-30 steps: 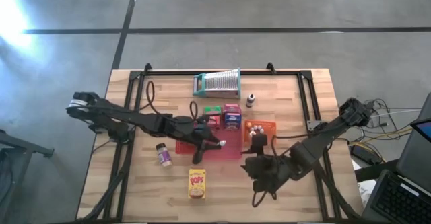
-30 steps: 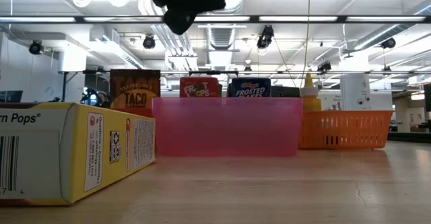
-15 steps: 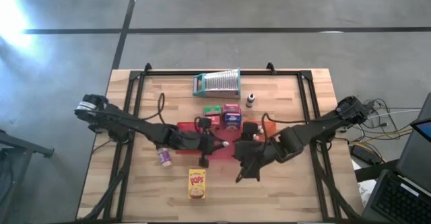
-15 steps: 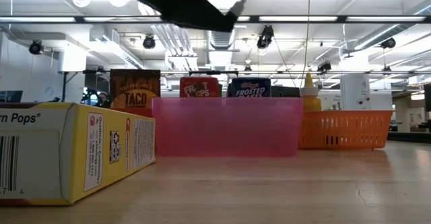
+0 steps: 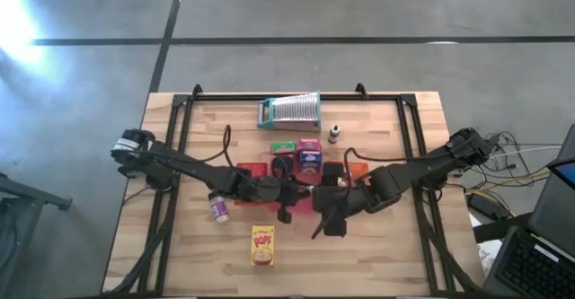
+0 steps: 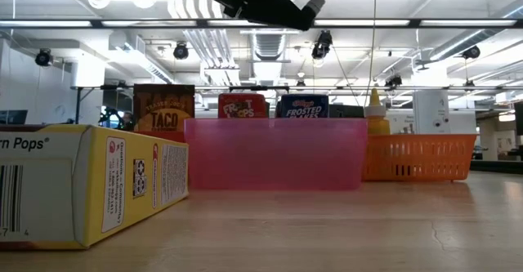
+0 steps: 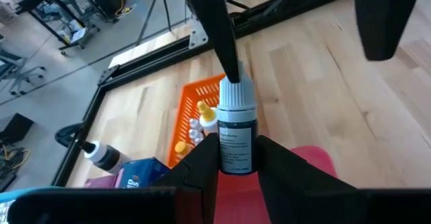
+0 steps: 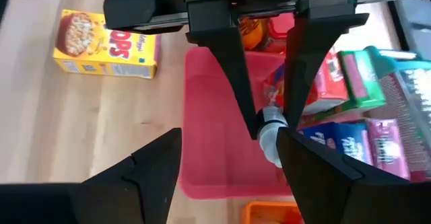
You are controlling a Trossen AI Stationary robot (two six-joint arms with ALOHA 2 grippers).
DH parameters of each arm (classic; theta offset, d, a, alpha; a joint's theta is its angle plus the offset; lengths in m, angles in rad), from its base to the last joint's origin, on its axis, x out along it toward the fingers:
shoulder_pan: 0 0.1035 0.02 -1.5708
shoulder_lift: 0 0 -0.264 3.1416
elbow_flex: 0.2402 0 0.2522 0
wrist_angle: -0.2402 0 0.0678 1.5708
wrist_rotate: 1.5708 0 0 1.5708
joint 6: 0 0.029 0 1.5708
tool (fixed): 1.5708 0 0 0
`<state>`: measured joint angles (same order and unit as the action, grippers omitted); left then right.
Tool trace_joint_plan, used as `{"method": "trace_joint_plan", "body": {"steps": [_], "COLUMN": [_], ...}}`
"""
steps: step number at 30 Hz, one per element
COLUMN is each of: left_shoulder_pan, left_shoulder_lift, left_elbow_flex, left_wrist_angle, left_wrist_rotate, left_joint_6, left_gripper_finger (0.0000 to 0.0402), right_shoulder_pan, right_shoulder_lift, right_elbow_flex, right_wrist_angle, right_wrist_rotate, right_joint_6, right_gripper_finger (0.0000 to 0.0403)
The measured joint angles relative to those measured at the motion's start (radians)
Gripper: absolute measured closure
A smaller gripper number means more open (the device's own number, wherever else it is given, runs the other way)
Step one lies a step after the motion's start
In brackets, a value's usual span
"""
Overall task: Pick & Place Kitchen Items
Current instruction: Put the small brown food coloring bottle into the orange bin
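Front of table: yellow box flat on the wood, alone, with a spice jar lying just beyond it toward the left. Next back, mid-table: red tray with both arms meeting above it. Left gripper clenched on a bottle, white cap up, held upright in the air over the tray's right part, clear of the tray floor. Right gripper facing it from the right, released, jaws wide apart; one finger touching the bottle's cap, the other well off to the side, gripping nothing. Just right of the red tray: orange tray holding a few tiny bottles. Behind the trays: green box, pink box and blue-purple box bunched close together. Farther back and to the right: black-capped bottle standing alone on the wood. Farthest: ribbed metal piece near the table's back edge.
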<state>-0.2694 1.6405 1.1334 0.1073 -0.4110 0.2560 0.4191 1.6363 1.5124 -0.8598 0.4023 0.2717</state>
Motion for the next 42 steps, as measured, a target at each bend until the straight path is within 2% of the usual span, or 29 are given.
{"method": "trace_joint_plan", "body": {"steps": [10,24,31,42], "left_shoulder_pan": [-0.009,-0.013,-0.013,-0.013], "left_shoulder_lift": [-0.001,-0.003,-0.003,-0.003], "left_elbow_flex": [0.011,0.012,0.014,0.014], "left_wrist_angle": [0.016,0.022,0.035,0.031], "left_wrist_rotate": [0.011,0.01,0.01,0.021], "left_joint_6": [0.001,0.002,0.009,-0.026], "left_gripper_finger": [0.0307,0.0307,0.0307,0.0302], "right_shoulder_pan": [-0.002,-0.002,-0.002,-0.001], "right_shoulder_lift": [0.0,0.0,0.0,0.0], "right_elbow_flex": [-0.002,-0.003,-0.002,-0.001], "right_wrist_angle": [0.001,0.003,0.003,-0.009], "right_wrist_rotate": [0.05,0.073,0.072,0.072], "right_joint_6": [-0.051,-0.066,-0.072,-0.092], "right_gripper_finger": [0.0196,0.0196,0.024,0.0345]}}
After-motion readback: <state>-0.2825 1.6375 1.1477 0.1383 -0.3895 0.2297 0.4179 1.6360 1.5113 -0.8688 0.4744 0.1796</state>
